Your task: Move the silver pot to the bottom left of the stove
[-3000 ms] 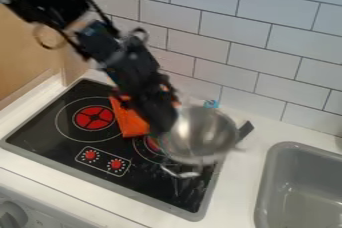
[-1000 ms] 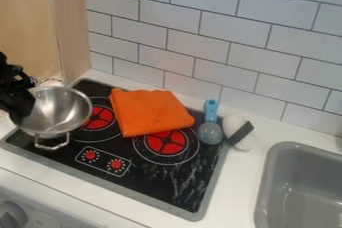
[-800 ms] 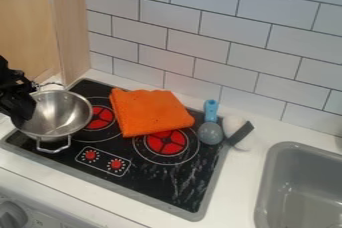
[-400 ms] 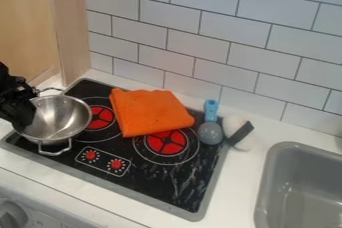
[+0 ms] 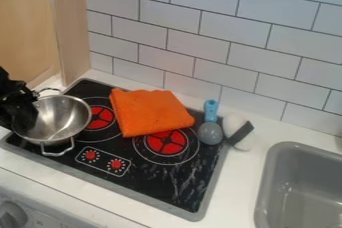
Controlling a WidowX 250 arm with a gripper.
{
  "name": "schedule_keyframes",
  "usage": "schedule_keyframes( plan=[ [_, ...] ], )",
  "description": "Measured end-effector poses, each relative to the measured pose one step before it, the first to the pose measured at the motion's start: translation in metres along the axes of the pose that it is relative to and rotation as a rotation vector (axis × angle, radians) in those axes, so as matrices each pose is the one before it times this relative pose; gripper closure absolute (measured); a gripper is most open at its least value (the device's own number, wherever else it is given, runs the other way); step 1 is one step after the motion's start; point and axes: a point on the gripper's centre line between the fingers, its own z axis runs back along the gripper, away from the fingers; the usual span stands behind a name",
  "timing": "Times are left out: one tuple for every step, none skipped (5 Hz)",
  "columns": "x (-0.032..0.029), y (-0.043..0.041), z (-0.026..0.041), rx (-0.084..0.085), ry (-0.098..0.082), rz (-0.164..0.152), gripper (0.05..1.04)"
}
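Camera view, nearest first: the red dials (image 5: 103, 159) lie at the front of the stove (image 5: 160, 177), and just beyond and to their left is the pot (image 5: 63, 117), upright over the stove's near left corner, one handle towards the front. The claw (image 5: 25, 117) is at the pot's left side, overlapping its rim; I cannot tell how far open it is or whether it has hold of the rim. Further back, the cloth (image 5: 150, 112) lies right of the pot, with the spoon (image 5: 210, 129) beyond its right end.

The carry across looks done, I judge; what seems left is settling the pot, if it is not down already, then letting go and clearing away. Three seconds ago the pot was over the stove's right side; since one second ago it has lowered and turned slightly, while the cloth has stayed put.
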Motion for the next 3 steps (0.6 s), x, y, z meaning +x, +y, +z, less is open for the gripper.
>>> schedule_keyframes(
  plan=[
    [0.00002, -0.00045, 0.00019, -0.003, 0.002, 0.0012, 0.322],
    [0.00154, 0.00006, 0.00313, 0.0105, -0.0013, -0.0175, 0.115],
    [0.00061, -0.00789, 0.01578, 0.0149, 0.0008, -0.0336, 0.079]
  ],
)
